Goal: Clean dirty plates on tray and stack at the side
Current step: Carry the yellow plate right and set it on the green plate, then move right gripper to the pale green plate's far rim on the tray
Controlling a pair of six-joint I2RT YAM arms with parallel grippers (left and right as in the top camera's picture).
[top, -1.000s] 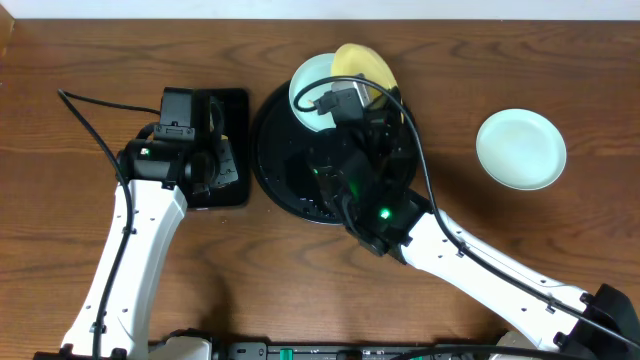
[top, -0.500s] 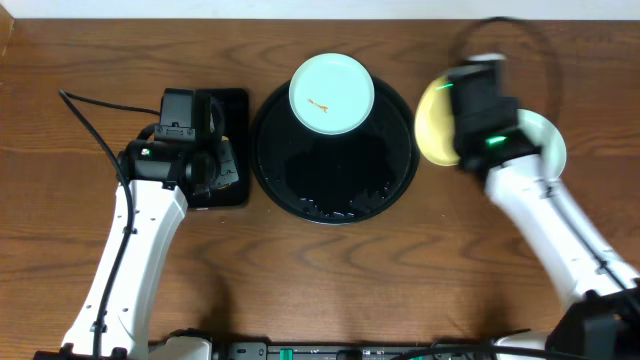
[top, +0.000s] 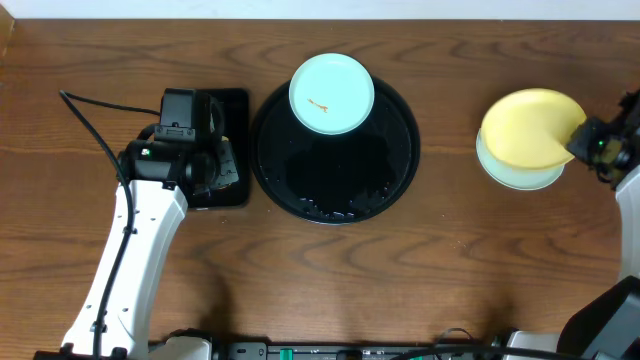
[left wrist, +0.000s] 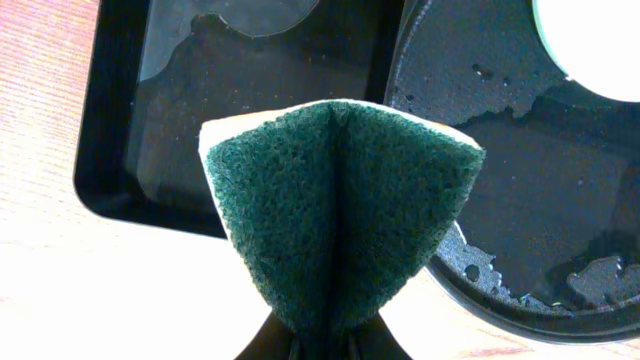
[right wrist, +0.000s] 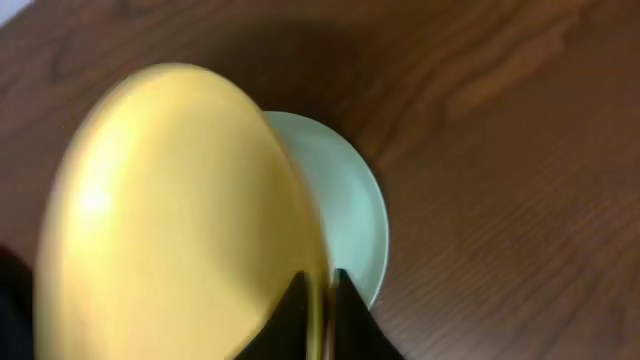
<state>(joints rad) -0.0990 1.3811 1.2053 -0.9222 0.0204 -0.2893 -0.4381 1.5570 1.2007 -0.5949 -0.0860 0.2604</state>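
A pale yellow plate (top: 528, 128) hangs tilted over a mint-blue plate (top: 520, 178) that lies on the table at the right. My right gripper (top: 585, 140) is opening on the yellow plate's rim; in the right wrist view its fingers (right wrist: 322, 300) straddle the yellow plate (right wrist: 180, 210) above the mint plate (right wrist: 345, 215). Another mint-blue plate (top: 331, 94) with an orange smear sits at the far edge of the round black tray (top: 340, 170). My left gripper (left wrist: 335, 345) is shut on a folded green sponge (left wrist: 335, 200), held between the two black trays.
A small rectangular black tray (top: 235, 100) holding water lies left of the round tray, under my left gripper (top: 215, 165). Droplets wet the round tray (left wrist: 520, 180). A black cable (top: 90, 125) trails over the table at the left.
My right arm has carried the yellow plate from the round tray across to the right and over the mint plate there. The left arm has not moved.
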